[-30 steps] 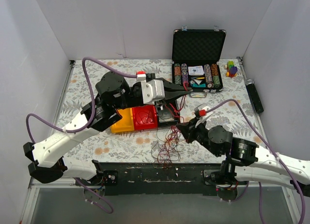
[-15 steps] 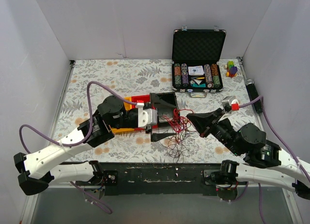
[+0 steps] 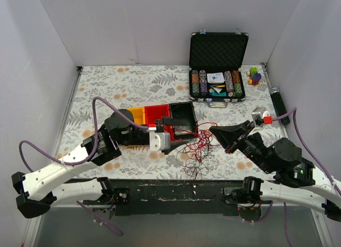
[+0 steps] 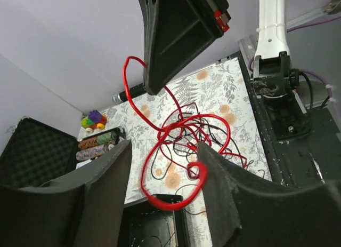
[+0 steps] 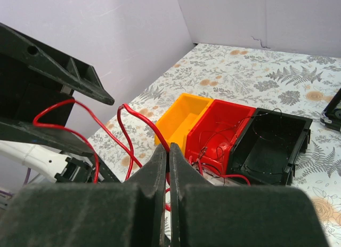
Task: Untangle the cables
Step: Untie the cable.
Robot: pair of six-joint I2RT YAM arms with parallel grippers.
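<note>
The cables (image 3: 193, 150) are a loose tangle of thin red, black and pale wires on the floral table, near the front edge between my two grippers. My left gripper (image 3: 171, 136) is left of the tangle. In the left wrist view it (image 4: 164, 146) stands open, and a red cable loop (image 4: 160, 196) hangs between the fingers, ungripped. My right gripper (image 3: 213, 130) is on the tangle's right. Its jaws (image 5: 169, 150) are shut on a red cable (image 5: 139, 118) that arcs up and away from the tips.
Three joined bins sit behind the tangle: yellow (image 3: 137, 115), red (image 3: 157, 114) and black (image 3: 184, 113), with some wire strands in the red and black ones. An open poker-chip case (image 3: 217, 71), a small coloured toy (image 3: 255, 75) and a black cylinder (image 3: 281, 105) lie at the back right.
My left gripper came down from above the bins toward the table's front and went from shut to open. My right gripper drew back to the right, still pinching the red cable.
</note>
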